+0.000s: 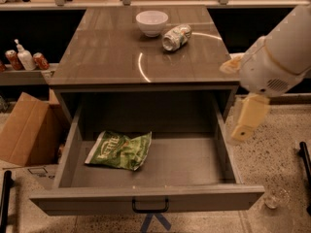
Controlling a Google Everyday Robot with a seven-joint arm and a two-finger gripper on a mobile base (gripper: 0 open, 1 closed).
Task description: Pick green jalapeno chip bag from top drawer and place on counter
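Observation:
The green jalapeno chip bag [119, 150] lies flat in the left half of the open top drawer [146, 200], wrinkled, with its white "Kettle" lettering facing up. The counter [107, 57] sits directly above the drawer. My white arm [279, 55] comes in from the right. Its beige gripper [247, 119] hangs down just outside the drawer's right wall, above the floor and well to the right of the bag. It holds nothing that I can see.
A white bowl [151, 22] and a silvery-green can [176, 37] on its side sit at the back of the counter. A cardboard box [24, 130] stands left of the drawer. A narrow shelf [24, 74] holds red cans and a bottle. A small clear cup [276, 198] is on the floor.

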